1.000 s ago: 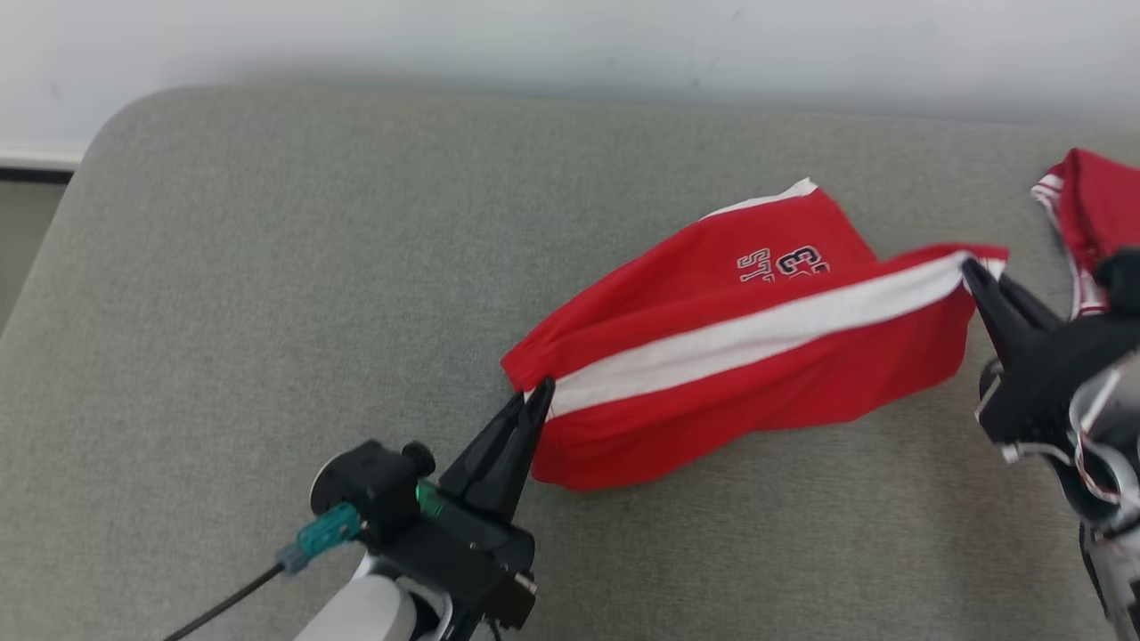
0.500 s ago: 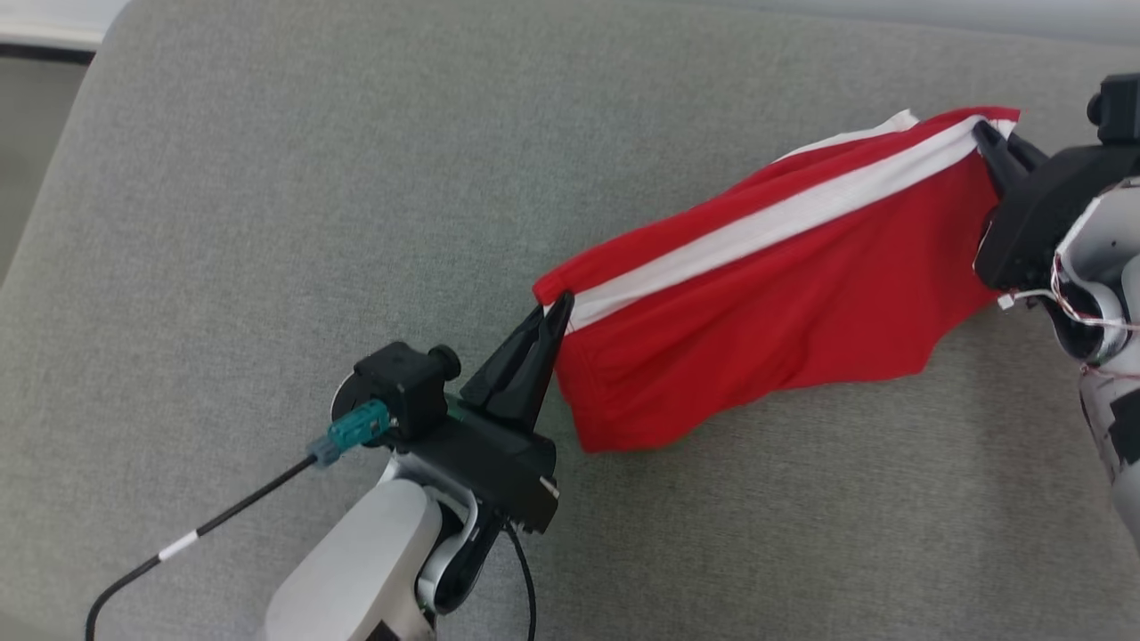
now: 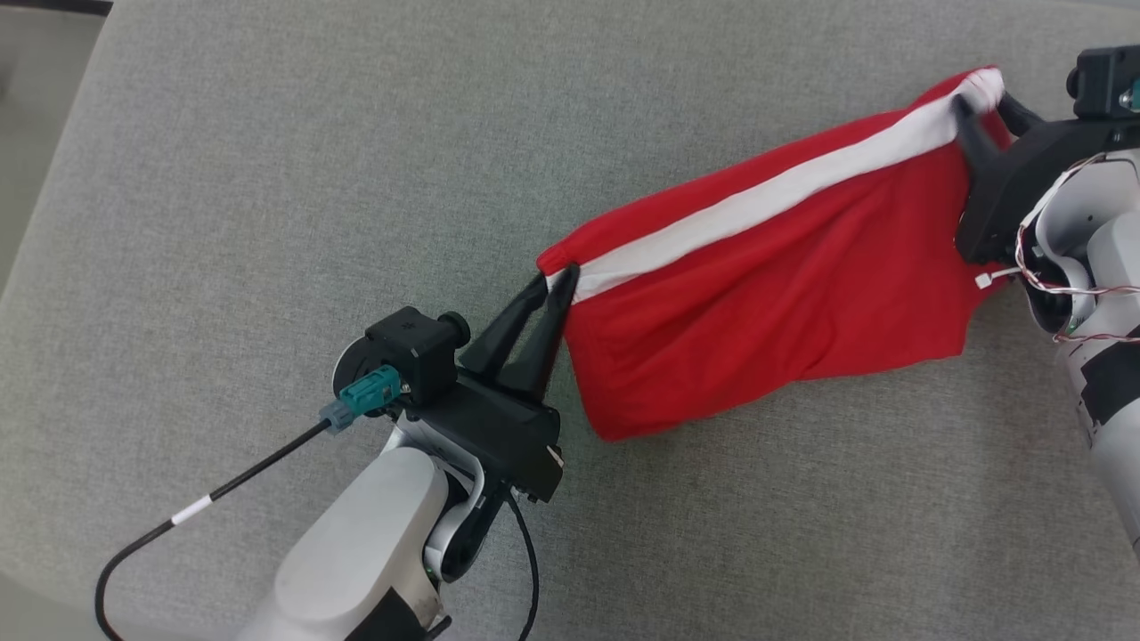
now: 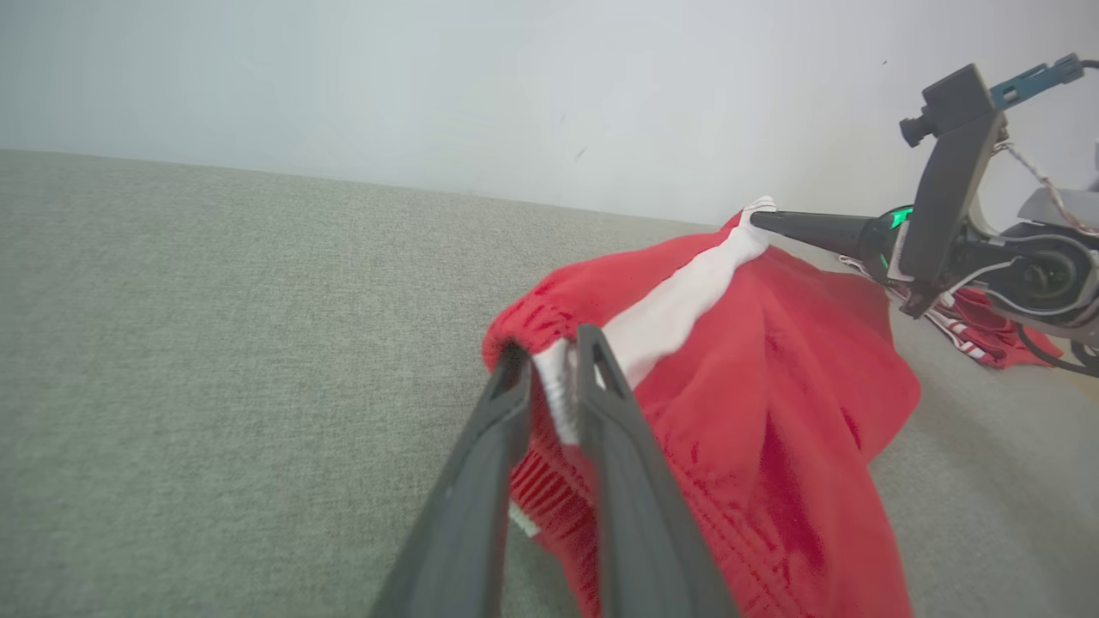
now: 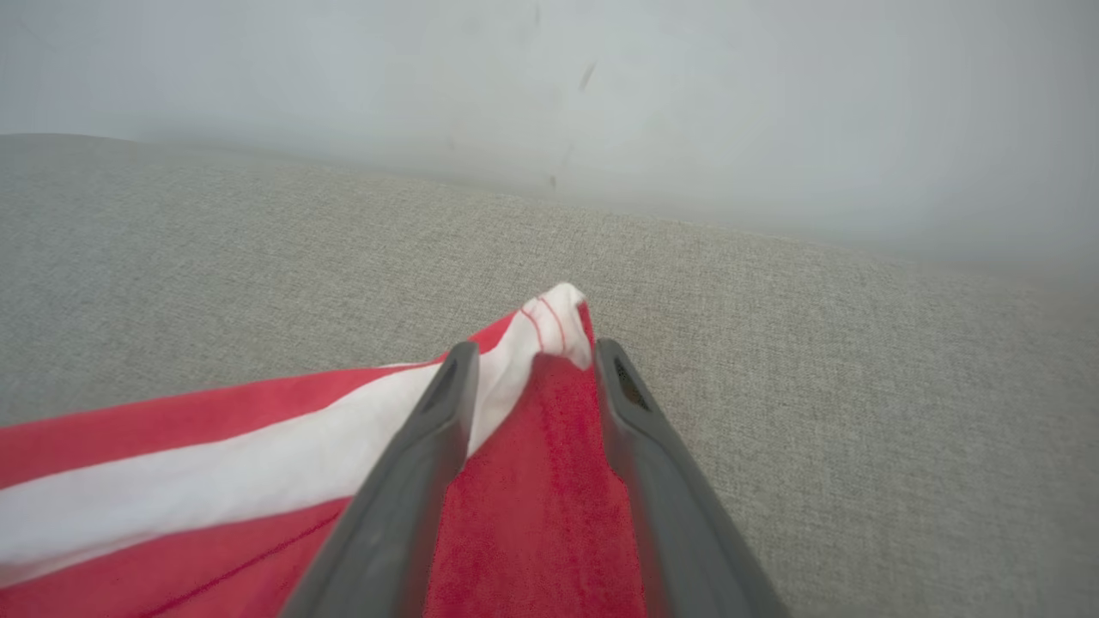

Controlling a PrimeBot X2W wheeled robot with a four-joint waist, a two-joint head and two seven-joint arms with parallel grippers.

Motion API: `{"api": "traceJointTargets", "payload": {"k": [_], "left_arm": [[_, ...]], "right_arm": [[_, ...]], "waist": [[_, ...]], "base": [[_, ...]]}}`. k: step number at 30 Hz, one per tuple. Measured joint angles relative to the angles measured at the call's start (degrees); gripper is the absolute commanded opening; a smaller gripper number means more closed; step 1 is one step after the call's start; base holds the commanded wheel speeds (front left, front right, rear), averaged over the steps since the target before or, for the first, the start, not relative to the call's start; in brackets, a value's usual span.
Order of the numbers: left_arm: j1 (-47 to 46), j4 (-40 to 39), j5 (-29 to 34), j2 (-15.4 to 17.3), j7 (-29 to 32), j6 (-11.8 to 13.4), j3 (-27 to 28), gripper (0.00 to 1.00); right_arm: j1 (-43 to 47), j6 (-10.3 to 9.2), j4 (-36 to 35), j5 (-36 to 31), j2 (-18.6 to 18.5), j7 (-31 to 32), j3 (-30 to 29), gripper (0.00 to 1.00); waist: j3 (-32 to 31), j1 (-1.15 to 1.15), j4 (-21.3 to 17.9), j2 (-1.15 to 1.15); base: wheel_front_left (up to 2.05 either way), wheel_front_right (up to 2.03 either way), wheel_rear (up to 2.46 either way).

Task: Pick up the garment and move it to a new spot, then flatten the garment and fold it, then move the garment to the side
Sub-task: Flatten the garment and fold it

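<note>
Garment (image 3: 775,294) held: one, red; left hand (image 3: 557,278) pinching end, right hand (image 3: 980,102) parted at other.

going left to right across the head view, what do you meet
black cable → left gripper → red garment → right gripper

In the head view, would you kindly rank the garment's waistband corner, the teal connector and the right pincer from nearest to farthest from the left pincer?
From the left pincer:
1. The waistband corner: between its fingertips.
2. The teal connector: lower left, on its own wrist.
3. The right pincer: far upper right, at the garment's other end.
</note>
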Motion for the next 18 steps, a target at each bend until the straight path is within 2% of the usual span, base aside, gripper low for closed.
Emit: {"api": "traceJointTargets", "payload": {"k": [10, 14, 18], "left_arm": [[4.85, -0.31, 3.18, -0.51, 0.00, 0.00, 3.38, 1.00], [8.63, -2.47, 6.05, 0.08, 0.01, 0.09, 7.02, 1.00], [13.04, -6.42, 9.91, 0.99, 0.00, 1.53, 11.76, 1.00]], "right_arm": [[4.08, 0.00, 0.77, 4.54, -1.78, -6.08, 6.55, 1.00], [7.51, 0.00, 0.01, 7.09, -3.59, -8.02, 8.49, 1.00], [10.55, 0.00, -0.01, 9.29, -5.04, -9.05, 9.40, 1.00]], "waist": [[-4.27, -0.01, -0.74, 0.00], [-6.65, -0.01, -0.96, -0.01], [-8.95, -0.02, -1.22, -0.01]], "base": [[0.00, 0.00, 0.00], [0.00, 0.00, 0.00], [0.00, 0.00, 0.00]]}}
